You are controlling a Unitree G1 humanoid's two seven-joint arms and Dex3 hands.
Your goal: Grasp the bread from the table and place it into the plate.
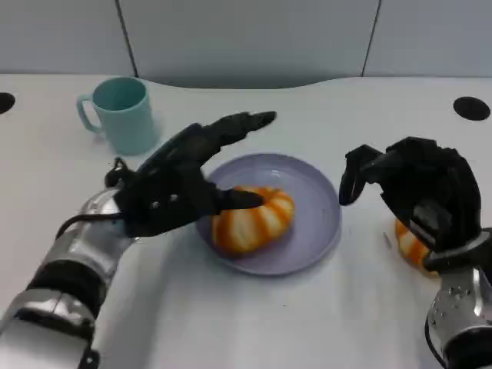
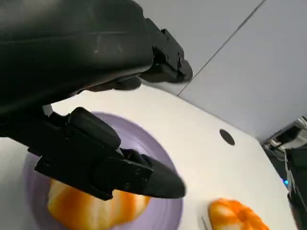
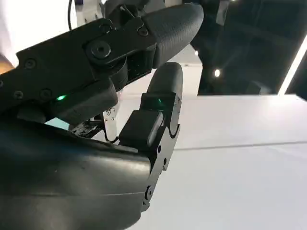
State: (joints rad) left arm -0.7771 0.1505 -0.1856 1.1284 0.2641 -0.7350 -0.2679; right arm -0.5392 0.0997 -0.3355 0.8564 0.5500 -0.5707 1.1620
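An orange-and-white striped bread (image 1: 254, 219) lies in the lavender plate (image 1: 323, 192) at the table's middle. My left hand (image 1: 181, 184) hovers over the plate's left side with its fingers spread apart; the thumb tip lies close against the bread's top and the other fingers point past it, gripping nothing. The left wrist view has the same bread (image 2: 91, 208) on the plate (image 2: 144, 143) beneath the left hand (image 2: 96, 96). My right hand (image 1: 419, 192) hangs right of the plate, fingers loosely bent and holding nothing. The right hand (image 3: 96, 120) is above the white table and part of a second striped bread.
A second striped bread (image 1: 409, 244) lies on the table under my right hand, partly hidden; it also appears in the left wrist view (image 2: 235, 215). A teal mug (image 1: 123, 114) stands at the back left. A black round hole (image 1: 470, 108) marks the table's far right.
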